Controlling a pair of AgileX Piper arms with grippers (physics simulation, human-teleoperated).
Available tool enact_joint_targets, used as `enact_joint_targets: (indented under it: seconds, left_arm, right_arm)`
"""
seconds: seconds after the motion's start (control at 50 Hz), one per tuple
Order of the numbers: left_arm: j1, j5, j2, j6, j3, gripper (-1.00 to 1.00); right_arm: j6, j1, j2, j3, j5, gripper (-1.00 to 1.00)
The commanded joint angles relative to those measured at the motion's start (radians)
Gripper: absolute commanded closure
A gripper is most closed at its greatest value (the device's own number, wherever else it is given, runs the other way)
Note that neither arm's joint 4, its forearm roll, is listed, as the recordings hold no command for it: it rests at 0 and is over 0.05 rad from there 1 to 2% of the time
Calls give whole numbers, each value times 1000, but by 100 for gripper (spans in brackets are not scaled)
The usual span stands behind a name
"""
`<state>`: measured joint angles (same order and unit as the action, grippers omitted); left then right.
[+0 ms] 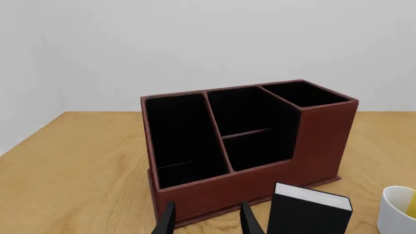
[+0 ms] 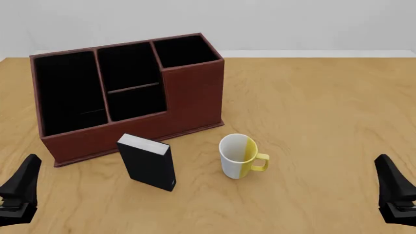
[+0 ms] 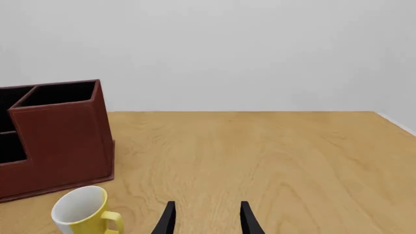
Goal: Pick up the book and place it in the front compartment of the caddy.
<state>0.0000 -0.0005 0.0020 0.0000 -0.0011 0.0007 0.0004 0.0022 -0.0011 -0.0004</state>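
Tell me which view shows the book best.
The front view: the book stands whole and upright between the caddy and mug. The left wrist view crops its lower part at the picture's edge; the right wrist view misses it.

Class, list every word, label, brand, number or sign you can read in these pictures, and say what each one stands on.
None: no readable text shows in any view.
Book: plain black covers, no title.
Caddy: plain reddish-brown walls, no label.
Mug: white and yellow, no print.
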Motion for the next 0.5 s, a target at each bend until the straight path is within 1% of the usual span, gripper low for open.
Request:
enact_joint_targets:
  seconds: [0.02,0.26,0.28,0.32,0.34,0.36,0.38,0.44,0.5]
  left_arm:
    - [0,-2,7,0,-3,-100]
    - [0,-7,12,1,-3,-100]
    - [0,-8,13,1,-3,-100]
    - [0,-9,14,1,-3,-100]
    - [0,-10,14,1,-3,-100]
    - [0,-10,14,1,-3,-100]
    - [0,-10,15,1,-3,-100]
    - [0,-10,16,0,-4,-100]
    - [1,-11,16,1,-4,-100]
  right_arm:
    - [6,2,10,-3,-3,-100]
    - [-7,17,26,-4,-10,-100]
    - [-15,31,32,-4,-10,-100]
    - [-11,44,48,-6,-21,-100]
    - [-25,54,63,-10,-32,-100]
    - [-20,52,72,-14,-38,-100]
    - [20,39,112,-37,-55,-100]
    - [-11,48,164,-86,-76,-100]
    - [-35,93,229,-147,-77,-100]
